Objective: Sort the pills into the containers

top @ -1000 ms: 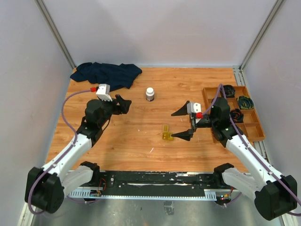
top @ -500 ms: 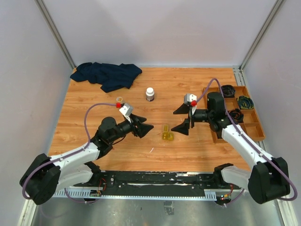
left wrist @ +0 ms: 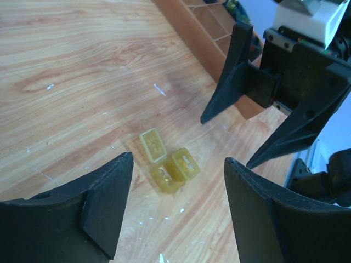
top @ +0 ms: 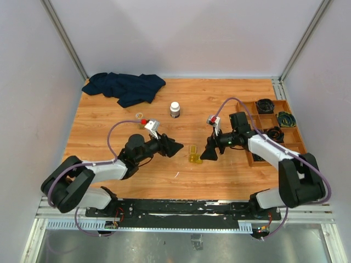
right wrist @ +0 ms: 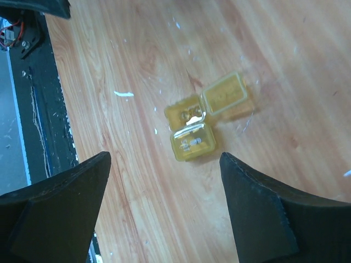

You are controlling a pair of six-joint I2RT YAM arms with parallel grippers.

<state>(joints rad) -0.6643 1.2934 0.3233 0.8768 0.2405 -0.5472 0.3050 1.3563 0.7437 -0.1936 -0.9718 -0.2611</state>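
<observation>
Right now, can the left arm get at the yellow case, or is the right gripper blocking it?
Probably yes. The left gripper is open and aimed at the yellow case, nothing lying between. The right gripper, also open, sits close on its far side, not over it.

Case (top: 194, 154) between left end effector (top: 176, 148) and right end effector (top: 208, 150); bottle (top: 175, 109) behind; tray (top: 296, 143) right.
</observation>
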